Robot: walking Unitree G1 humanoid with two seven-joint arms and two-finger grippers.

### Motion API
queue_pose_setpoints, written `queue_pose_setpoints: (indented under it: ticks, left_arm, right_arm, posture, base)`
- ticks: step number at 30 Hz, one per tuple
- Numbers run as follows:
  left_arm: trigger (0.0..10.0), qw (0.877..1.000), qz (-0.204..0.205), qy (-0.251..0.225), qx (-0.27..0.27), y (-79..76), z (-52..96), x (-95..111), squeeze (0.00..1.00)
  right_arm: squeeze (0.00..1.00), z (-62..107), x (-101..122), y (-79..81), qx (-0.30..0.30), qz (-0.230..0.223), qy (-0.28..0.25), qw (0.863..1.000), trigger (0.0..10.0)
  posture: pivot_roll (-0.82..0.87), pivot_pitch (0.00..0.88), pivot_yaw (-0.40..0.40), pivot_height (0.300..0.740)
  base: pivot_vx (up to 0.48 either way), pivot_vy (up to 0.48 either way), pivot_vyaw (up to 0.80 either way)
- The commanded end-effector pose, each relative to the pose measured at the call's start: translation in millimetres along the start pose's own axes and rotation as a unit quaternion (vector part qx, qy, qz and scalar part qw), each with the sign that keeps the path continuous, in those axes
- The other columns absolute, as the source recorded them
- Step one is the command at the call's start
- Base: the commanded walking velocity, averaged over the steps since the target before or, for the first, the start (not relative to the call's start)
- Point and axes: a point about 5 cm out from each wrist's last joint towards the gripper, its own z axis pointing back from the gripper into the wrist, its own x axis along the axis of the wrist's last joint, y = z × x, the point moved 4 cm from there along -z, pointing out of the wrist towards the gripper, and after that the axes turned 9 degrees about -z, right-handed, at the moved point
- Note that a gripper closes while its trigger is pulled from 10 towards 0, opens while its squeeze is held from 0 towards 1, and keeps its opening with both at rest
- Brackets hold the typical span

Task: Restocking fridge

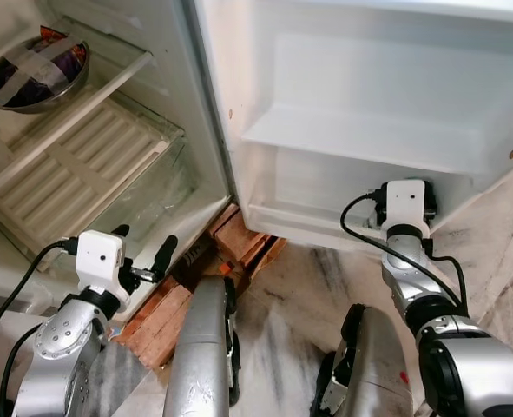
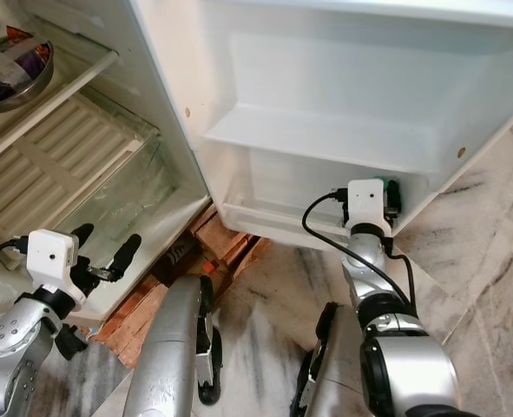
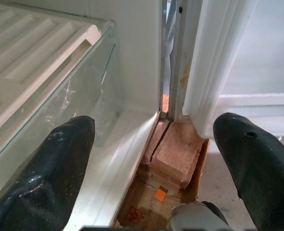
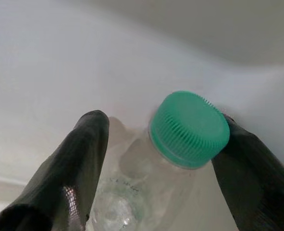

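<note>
One bottle [image 4: 170,159] is what you've got in play: clear plastic w/ a green cap [image 4: 189,128], sitting between the right gripper's [image 4: 156,163] black fingers. You're at the lowest door shelf [image 1: 325,221] of the open fridge door [image 1: 369,78], w/ the right wrist up against its front wall. Right wrist view shows one finger touching the cap side, the other standing a bit off the bottle's shoulder, so the jaws look loosely spread around it rather than clamped; whether the bottle's base already rests on the shelf, can't tell.

Left gripper [image 1: 143,252] hovers low by the fridge's bottom edge, fingers spread wide, nothing in them. It's near the glass-fronted crisper drawer [image 1: 143,195] and the bricks [image 1: 239,239] propping the cabinet.

Progress, judging by what shows: late for this bottle. Door shelves look bare apart from this bottle; inside, just a steel bowl [image 1: 35,74] on an upper shelf. Left to do: confirm bottle stands upright, pull the right arm clear, then fetch more stock.
</note>
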Motion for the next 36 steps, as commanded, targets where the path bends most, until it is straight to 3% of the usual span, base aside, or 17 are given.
queue_pose_setpoints:
  ticks: [1,10,14,22,25,26,28,35,36]
  left_arm:
    - [10.0,1.0,-0.001,0.014,0.006,1.3,2.8,-9,0.0]
    - [10.0,1.0,0.003,0.007,0.004,0.0,-5.9,-10,0.0]
    - [10.0,1.0,0.004,0.002,0.001,-0.9,-10.6,-9,0.0]
    - [10.0,1.0,0.004,-0.005,0.0,-0.4,-15.8,-8,0.0]
    - [10.0,1.0,0.004,-0.006,-0.002,-1.2,-17.6,-9,0.0]
    - [10.0,1.0,0.004,-0.007,-0.003,-1.7,-19.1,-9,0.0]
    - [10.0,1.0,0.004,-0.007,-0.003,-1.9,-20.3,-9,0.0]
    - [10.0,1.0,0.002,-0.011,-0.006,-2.5,-24.7,-8,0.0]
    - [10.0,1.0,0.001,-0.011,-0.005,-1.9,-24.6,-8,0.0]
  right_arm:
    - [1.0,1.2,-1,-17.3,-0.034,-0.015,-0.007,0.999,10.0]
    - [1.0,10.1,5,-9.8,-0.012,-0.043,-0.025,0.999,10.0]
    - [1.0,29.1,1,-1.3,0.009,-0.058,-0.026,0.998,10.0]
    - [1.0,56.8,-1,-2.7,0.007,-0.065,-0.022,0.998,10.0]
    - [0.93,65.0,10,2.1,0.033,-0.051,-0.059,0.996,10.0]
    - [0.79,68.1,13,2.5,0.035,-0.056,-0.061,0.996,10.0]
    - [0.79,68.6,13,2.9,0.037,-0.056,-0.06,0.996,10.0]
    - [0.71,51.3,17,-5.4,0.017,-0.041,-0.059,0.997,10.0]
    - [0.63,42.6,21,-9.2,0.013,-0.032,-0.066,0.997,10.0]
  posture:
    - [0.21,0.167,0.04,0.581]
    - [0.18,0.136,0.031,0.581]
    - [0.16,0.124,0.032,0.581]
    - [0.14,0.109,0.037,0.581]
    - [0.13,0.103,0.041,0.581]
    - [0.13,0.1,0.044,0.581]
    - [0.13,0.097,0.045,0.581]
    - [0.14,0.091,0.05,0.581]
    - [0.14,0.093,0.052,0.581]
  base:
    - [0.0,0.0,0.0]
    - [0.0,0.0,0.0]
    - [0.0,0.0,0.0]
    - [0.0,0.0,0.0]
    - [0.0,0.0,0.0]
    - [0.0,0.0,0.0]
    - [0.0,0.0,0.0]
    - [0.0,0.0,0.0]
    - [0.0,0.0,0.0]
